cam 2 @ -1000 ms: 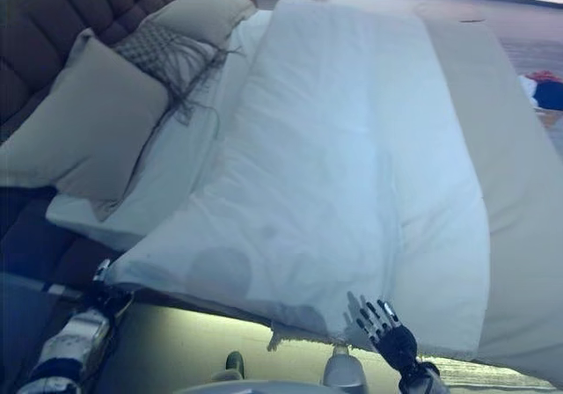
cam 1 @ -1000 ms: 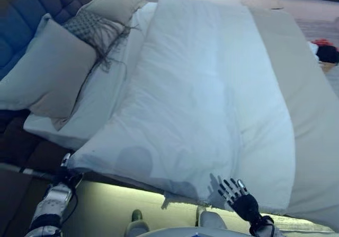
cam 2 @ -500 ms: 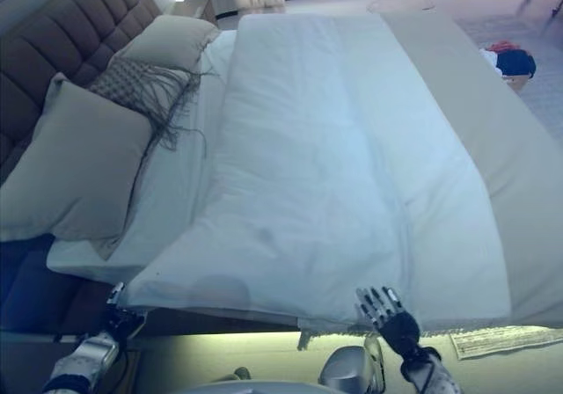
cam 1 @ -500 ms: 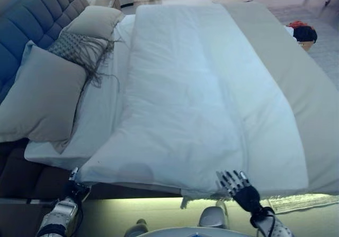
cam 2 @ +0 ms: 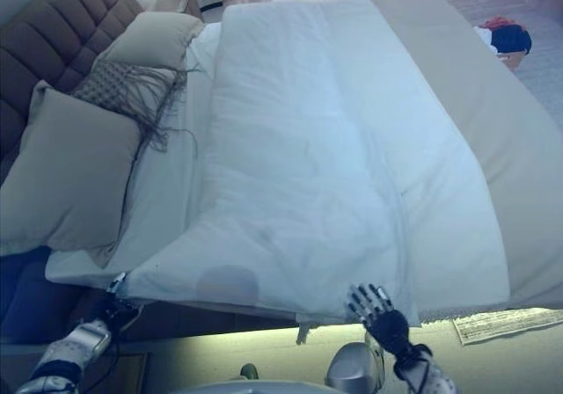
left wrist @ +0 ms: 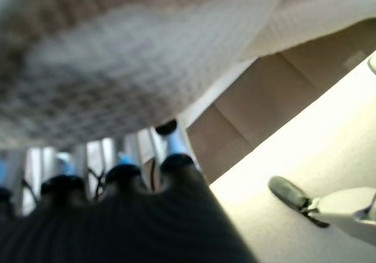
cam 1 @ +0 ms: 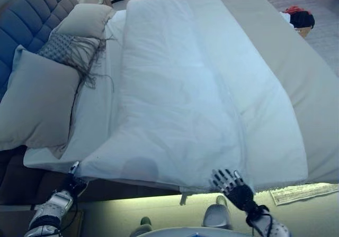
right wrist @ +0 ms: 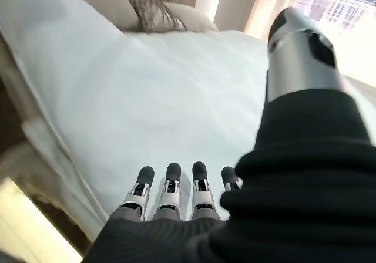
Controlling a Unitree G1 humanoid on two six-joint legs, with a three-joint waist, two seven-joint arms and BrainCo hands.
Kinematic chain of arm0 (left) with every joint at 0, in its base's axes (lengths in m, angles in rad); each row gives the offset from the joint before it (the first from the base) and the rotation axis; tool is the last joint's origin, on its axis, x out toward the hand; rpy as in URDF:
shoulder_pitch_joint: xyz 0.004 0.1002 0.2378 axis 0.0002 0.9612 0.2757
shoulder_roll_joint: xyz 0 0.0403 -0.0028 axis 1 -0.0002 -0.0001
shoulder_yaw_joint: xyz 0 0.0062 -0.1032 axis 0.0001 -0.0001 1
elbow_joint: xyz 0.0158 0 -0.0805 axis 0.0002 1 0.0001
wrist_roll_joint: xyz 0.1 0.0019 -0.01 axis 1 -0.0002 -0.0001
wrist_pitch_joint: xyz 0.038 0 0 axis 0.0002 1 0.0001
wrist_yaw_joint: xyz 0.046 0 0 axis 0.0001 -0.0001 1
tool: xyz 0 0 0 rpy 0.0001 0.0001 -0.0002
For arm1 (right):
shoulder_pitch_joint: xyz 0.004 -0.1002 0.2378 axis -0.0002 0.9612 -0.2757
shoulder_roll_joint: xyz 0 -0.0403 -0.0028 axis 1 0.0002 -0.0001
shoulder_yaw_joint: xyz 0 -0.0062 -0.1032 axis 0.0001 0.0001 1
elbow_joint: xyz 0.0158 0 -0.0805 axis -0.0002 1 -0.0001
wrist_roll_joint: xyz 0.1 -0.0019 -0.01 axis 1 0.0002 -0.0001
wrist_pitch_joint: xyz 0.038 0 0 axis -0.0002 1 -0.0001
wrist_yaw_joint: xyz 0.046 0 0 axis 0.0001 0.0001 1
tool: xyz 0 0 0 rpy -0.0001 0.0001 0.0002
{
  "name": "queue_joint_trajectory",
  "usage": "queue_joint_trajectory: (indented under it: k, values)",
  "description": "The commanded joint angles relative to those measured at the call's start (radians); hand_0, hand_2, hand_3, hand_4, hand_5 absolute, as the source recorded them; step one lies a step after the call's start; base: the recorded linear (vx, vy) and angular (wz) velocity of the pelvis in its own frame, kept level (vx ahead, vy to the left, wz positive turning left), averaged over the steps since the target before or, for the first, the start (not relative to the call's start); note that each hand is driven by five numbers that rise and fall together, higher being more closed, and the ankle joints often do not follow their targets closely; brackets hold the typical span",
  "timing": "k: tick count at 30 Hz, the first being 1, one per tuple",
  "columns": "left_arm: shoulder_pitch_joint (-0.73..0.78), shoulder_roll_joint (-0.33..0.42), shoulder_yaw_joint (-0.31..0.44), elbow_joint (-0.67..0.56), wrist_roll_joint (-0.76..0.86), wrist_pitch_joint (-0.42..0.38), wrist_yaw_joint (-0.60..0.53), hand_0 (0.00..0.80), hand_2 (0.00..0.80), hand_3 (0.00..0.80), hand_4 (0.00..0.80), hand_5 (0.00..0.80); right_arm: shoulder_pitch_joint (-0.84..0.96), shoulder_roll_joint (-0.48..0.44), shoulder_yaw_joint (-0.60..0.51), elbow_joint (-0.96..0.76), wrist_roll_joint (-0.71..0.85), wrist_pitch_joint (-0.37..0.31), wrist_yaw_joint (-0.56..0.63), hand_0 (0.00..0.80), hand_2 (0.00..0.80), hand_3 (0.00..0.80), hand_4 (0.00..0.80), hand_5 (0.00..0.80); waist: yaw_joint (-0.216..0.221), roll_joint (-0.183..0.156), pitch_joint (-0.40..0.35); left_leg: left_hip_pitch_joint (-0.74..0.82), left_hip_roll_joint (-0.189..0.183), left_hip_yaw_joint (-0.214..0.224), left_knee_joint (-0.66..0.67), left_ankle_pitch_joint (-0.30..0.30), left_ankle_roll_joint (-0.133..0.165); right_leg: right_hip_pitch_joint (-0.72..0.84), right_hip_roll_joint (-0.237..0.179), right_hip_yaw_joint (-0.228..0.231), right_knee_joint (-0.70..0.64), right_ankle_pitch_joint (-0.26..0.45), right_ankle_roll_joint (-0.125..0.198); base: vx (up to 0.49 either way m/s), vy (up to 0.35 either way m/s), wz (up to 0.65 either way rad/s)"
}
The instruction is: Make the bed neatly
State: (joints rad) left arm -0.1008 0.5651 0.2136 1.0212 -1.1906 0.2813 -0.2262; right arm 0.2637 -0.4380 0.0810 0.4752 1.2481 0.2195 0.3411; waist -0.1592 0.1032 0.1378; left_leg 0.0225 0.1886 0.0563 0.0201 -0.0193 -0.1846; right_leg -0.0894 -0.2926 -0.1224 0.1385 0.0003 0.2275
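Observation:
A white duvet (cam 1: 185, 89) lies flat along the bed, beside a beige cover (cam 1: 302, 83) on its right side. My left hand (cam 1: 73, 180) is at the duvet's near left corner, under its edge; in the left wrist view (left wrist: 117, 181) it reaches up against the waffle-textured cloth (left wrist: 135, 57). My right hand (cam 1: 232, 183) is open at the duvet's near edge, fingers straight and spread on the cloth. The right wrist view shows its fingers (right wrist: 170, 184) flat over the duvet (right wrist: 153, 98) and its thumb (right wrist: 299, 51) raised.
A large grey pillow (cam 1: 37, 105), a fringed patterned cushion (cam 1: 69, 49) and a beige pillow (cam 1: 85, 19) lie by the tufted headboard (cam 1: 24, 20). Clothes (cam 1: 299, 17) lie in a basket at the far right. A fringed rug edge (cam 1: 296, 193) shows by the bed's near right.
The camera has shifted, so the bed looks straighter. My right hand has moved a little to the left along the duvet's near edge. My left hand stays at the near left corner.

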Motion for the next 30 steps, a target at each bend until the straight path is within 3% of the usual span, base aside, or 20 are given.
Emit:
queue_joint_trajectory:
  k: [1, 7, 10, 13, 16, 17, 23, 26, 30]
  values:
    - [-0.014, 0.222, 0.139, 0.022, 0.000, -0.110, -0.009, 0.800, 0.800, 0.800, 0.800, 0.800, 0.032, 0.028, -0.028, -0.087, 0.036, 0.005, 0.011, 0.000, 0.000, 0.000, 0.000, 0.000, 0.022, -0.016, -0.030, -0.010, 0.006, 0.039, 0.027, 0.031, 0.034, -0.029, 0.004, 0.031, 0.047, -0.005, -0.020, 0.040, 0.071, 0.09]
    - [0.117, 0.133, 0.205, 0.147, 0.103, -0.179, 0.029, 0.800, 0.800, 0.800, 0.800, 0.800, 0.045, -0.013, -0.082, -0.070, -0.004, 0.011, 0.035, 0.000, 0.000, 0.000, 0.000, 0.000, 0.032, 0.008, -0.017, -0.036, -0.004, 0.059, 0.022, 0.045, 0.034, -0.045, -0.016, 0.011, 0.033, -0.001, -0.020, 0.020, 0.154, 0.01]
    - [0.141, 0.185, 0.248, 0.286, 0.147, -0.184, 0.072, 0.800, 0.800, 0.800, 0.800, 0.800, 0.031, -0.041, -0.088, -0.070, -0.020, 0.033, 0.041, 0.000, 0.000, 0.000, 0.000, 0.000, 0.033, 0.014, -0.004, -0.049, -0.006, 0.060, 0.036, 0.047, 0.033, -0.050, -0.027, 0.012, 0.036, 0.002, -0.015, 0.015, 0.146, -0.01]
    - [0.163, 0.215, 0.287, 0.349, 0.171, -0.163, 0.124, 0.800, 0.800, 0.800, 0.800, 0.800, 0.031, -0.051, -0.088, -0.076, -0.029, 0.051, 0.041, 0.000, 0.000, 0.000, 0.000, 0.000, 0.038, 0.013, -0.002, -0.051, -0.004, 0.063, 0.048, 0.045, 0.033, -0.045, -0.035, 0.007, 0.039, 0.001, -0.012, 0.047, 0.089, -0.01]
    - [0.169, 0.188, 0.296, 0.361, 0.173, -0.150, 0.145, 0.800, 0.800, 0.800, 0.800, 0.800, 0.030, -0.057, -0.086, -0.089, -0.021, 0.061, 0.032, 0.000, 0.000, 0.000, 0.000, 0.000, 0.043, 0.009, -0.001, -0.058, -0.004, 0.064, 0.054, 0.044, 0.033, -0.048, -0.042, -0.001, 0.048, -0.005, -0.012, 0.027, 0.054, -0.02]
    - [0.166, 0.175, 0.290, 0.361, 0.170, -0.141, 0.158, 0.000, 0.000, 0.000, 0.000, 0.000, 0.027, -0.055, -0.086, -0.091, -0.021, 0.062, 0.032, 0.000, 0.000, 0.000, 0.000, 0.000, 0.043, 0.007, 0.001, -0.061, -0.004, 0.066, 0.056, 0.044, 0.032, -0.050, -0.044, -0.003, 0.050, -0.005, -0.013, -0.003, 0.034, 0.00]
    - [0.153, 0.108, 0.262, 0.335, 0.073, -0.141, 0.115, 0.000, 0.000, 0.000, 0.000, 0.000, 0.028, -0.048, -0.075, -0.119, -0.005, 0.050, 0.018, 0.000, 0.000, 0.000, 0.000, 0.000, 0.046, -0.004, 0.001, -0.071, -0.004, 0.064, 0.069, 0.041, 0.035, -0.052, -0.049, 0.001, 0.049, -0.002, -0.010, -0.003, -0.010, 0.08]
    - [0.181, 0.056, 0.264, 0.233, 0.007, -0.143, 0.075, 0.000, 0.000, 0.000, 0.000, 0.000, 0.060, -0.026, -0.076, -0.123, -0.005, 0.037, 0.024, 0.000, 0.000, 0.000, 0.000, 0.000, 0.057, -0.015, -0.008, -0.064, -0.001, 0.060, 0.069, 0.034, 0.039, -0.040, -0.044, 0.002, 0.038, -0.002, -0.008, 0.039, -0.094, 0.01]
    - [0.260, -0.066, 0.242, 0.060, -0.040, -0.174, 0.031, 0.000, 0.000, 0.000, 0.000, 0.000, 0.094, 0.025, -0.107, -0.104, 0.002, 0.022, 0.062, 0.000, 0.000, 0.000, 0.000, 0.000, 0.098, -0.039, -0.015, -0.065, 0.008, 0.031, 0.078, 0.026, 0.042, -0.011, -0.034, -0.015, 0.023, 0.002, -0.010, 0.024, -0.176, 0.05]
